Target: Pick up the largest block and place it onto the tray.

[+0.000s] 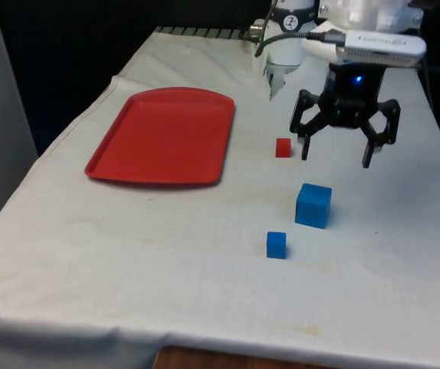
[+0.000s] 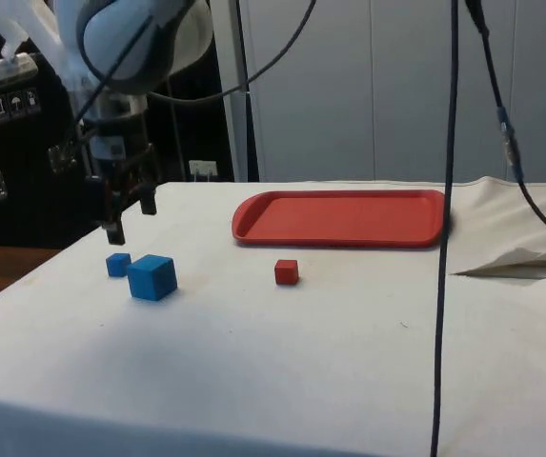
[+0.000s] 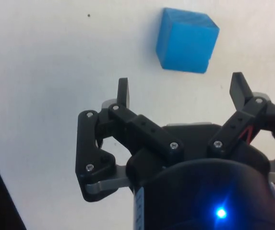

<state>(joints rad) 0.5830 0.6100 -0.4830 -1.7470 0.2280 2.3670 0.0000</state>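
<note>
Barely underway: hovering with the end effector (image 1: 335,156) spread wide and gripping nothing, up above the surface (image 1: 166,254) and just beyond the big blue block (image 1: 313,205). Sitting untouched on the cloth, that block, with the small blue block (image 1: 276,244) just beside it and the small red block (image 1: 282,147) nearer the red tray (image 1: 120,138). Carrying nothing yet, the tray, well apart from the big block. Remaining, by the look of it: lowering over the block, closing, lifting, carrying across, releasing.
</note>
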